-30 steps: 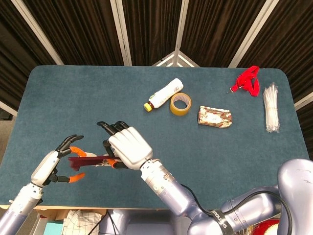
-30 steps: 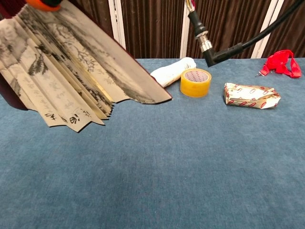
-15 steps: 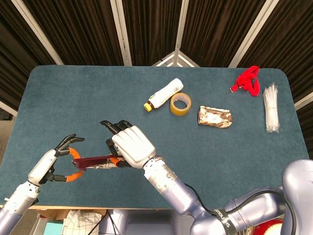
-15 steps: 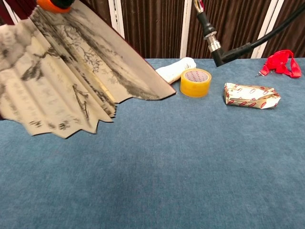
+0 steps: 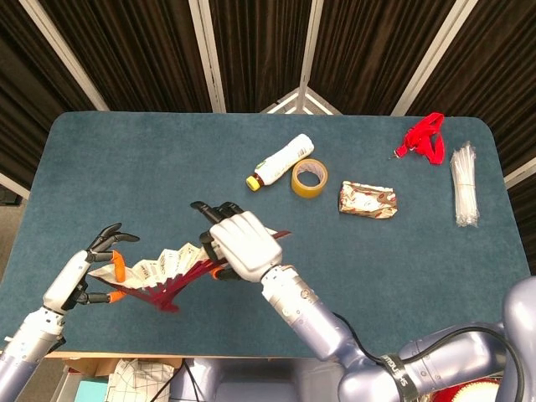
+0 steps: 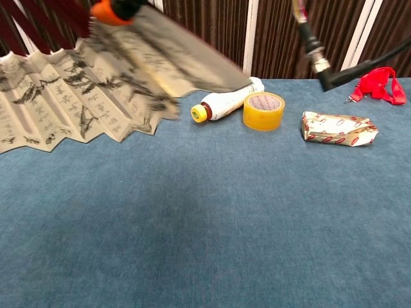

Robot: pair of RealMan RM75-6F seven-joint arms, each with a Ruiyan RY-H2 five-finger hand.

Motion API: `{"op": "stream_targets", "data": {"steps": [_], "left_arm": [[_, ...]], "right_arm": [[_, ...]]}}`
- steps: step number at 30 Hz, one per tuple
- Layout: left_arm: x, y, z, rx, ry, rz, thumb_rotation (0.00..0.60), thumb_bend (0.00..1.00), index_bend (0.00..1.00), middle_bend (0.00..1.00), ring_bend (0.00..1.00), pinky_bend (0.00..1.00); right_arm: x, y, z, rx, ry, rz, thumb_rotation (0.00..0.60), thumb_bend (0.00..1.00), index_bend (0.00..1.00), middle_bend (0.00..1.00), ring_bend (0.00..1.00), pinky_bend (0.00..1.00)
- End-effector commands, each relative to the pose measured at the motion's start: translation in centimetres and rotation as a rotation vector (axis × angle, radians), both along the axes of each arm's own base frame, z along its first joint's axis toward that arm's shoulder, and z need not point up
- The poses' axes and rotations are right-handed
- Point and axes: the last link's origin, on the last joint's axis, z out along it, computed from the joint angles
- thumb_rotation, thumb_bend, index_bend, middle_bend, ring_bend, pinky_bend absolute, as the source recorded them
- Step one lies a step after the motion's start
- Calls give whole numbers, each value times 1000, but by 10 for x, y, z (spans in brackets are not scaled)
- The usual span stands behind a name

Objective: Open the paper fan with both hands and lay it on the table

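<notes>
The paper fan (image 5: 162, 269) is partly spread, with cream pleats painted in ink and dark red ribs, held above the table's front left. My left hand (image 5: 86, 273) pinches its left end with orange-tipped fingers. My right hand (image 5: 244, 246) grips its right end, palm down over the ribs. In the chest view the fan (image 6: 70, 106) fills the upper left, its right part blurred. An orange fingertip (image 6: 107, 11) shows at the fan's top edge. The fan hangs above the blue table (image 5: 385, 260) and does not touch it.
A white bottle (image 5: 279, 161), a yellow tape roll (image 5: 309, 177) and a wrapped packet (image 5: 368, 201) lie at mid table. A red strap (image 5: 425, 138) and a bundle of clear sticks (image 5: 464, 184) sit at the far right. A cable (image 6: 316, 52) hangs at the chest view's top.
My right hand has moved right and away from the left hand, pulling the fan wider open. The pleats now show from above. The left hand has barely shifted.
</notes>
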Motion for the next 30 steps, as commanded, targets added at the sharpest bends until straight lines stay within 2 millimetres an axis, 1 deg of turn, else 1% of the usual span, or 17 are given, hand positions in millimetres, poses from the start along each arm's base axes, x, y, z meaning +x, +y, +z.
{"op": "stream_targets", "data": {"steps": [1,9,12,15,20,24,30], "left_arm": [[1,0,5,28,25,-11,600,427,691,214,0,98],[11,0,20,129,85,-46,600,423,685,216,0,98],[19,0,26,164,108,-70,600,422,680,217,0,98],[27,0,27,197,130,-98,600,421,679,219,0,98],[40,1,25,237,154,-131,600,418,677,219,0,98],[52,4,19,248,148,-157,600,418,677,219,0,98],[61,9,11,272,187,-188,600,418,677,220,0,98]], "right_arm": [[-12,-6,5,-18,10,-15,600,468,839,141,241,192],[-40,-22,20,-93,59,-37,600,469,840,141,240,192],[-50,-26,25,-117,75,-37,600,468,840,141,241,192],[-57,-29,27,-127,81,-35,600,468,840,141,241,192],[-65,-32,28,-138,81,-29,600,468,840,141,241,192],[-72,-36,26,-155,81,-31,600,468,842,141,241,192],[-86,-45,24,-178,75,-59,600,468,844,141,241,192]]}}
